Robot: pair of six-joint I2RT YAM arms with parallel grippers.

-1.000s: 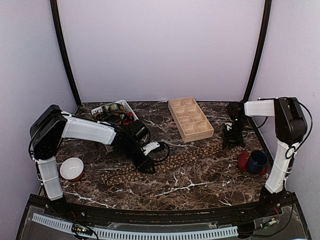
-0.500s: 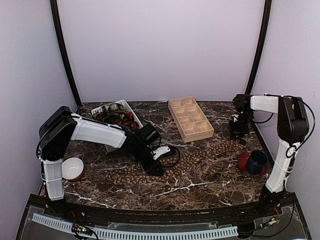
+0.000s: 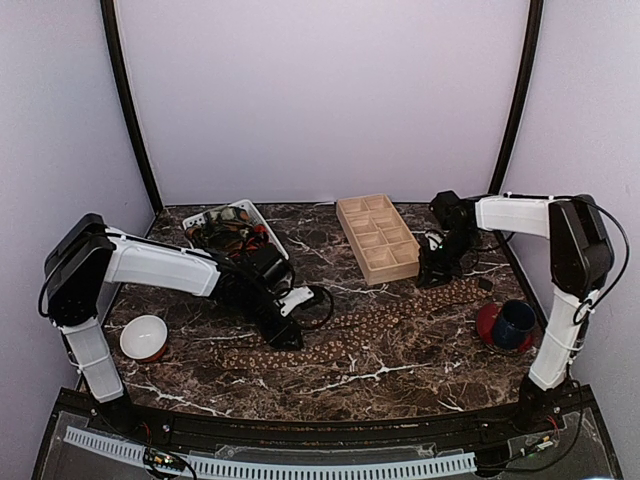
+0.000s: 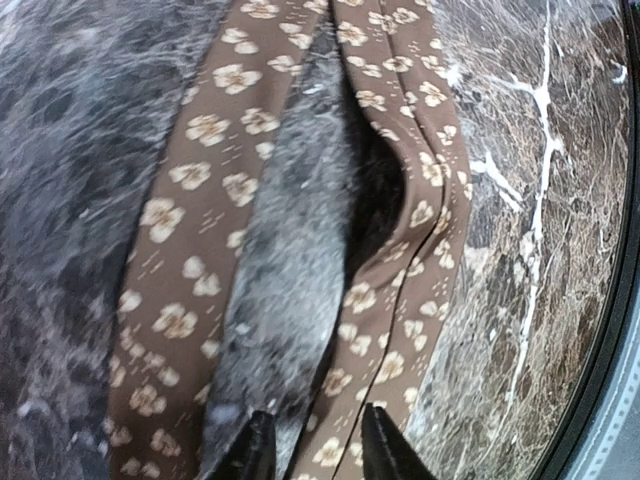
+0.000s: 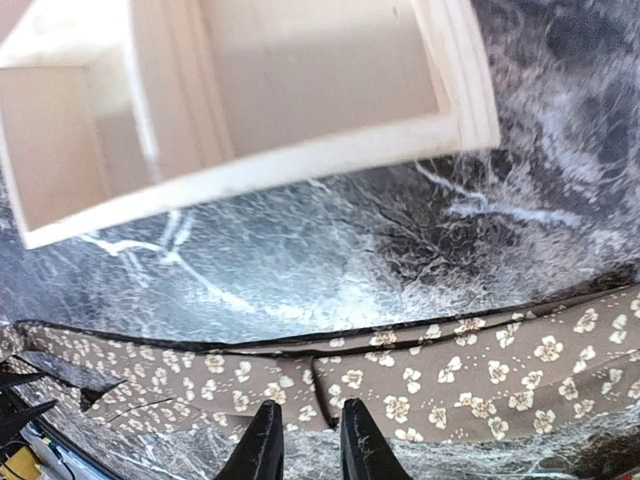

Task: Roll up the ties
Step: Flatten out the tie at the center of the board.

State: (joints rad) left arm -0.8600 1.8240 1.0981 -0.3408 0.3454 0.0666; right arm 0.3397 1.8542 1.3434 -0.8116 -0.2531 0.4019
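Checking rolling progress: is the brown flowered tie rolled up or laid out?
Laid out, not rolled. The brown tie stretches as one long strip across the marble table; no coil shows at either end.

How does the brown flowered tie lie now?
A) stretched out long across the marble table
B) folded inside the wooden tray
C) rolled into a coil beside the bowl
A: the brown tie runs as one long band across the table, outside the wooden tray.

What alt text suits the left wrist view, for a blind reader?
A brown flowered tie lies on a dark marble table as two strips side by side. At the bottom edge, the left gripper straddles the right strip.
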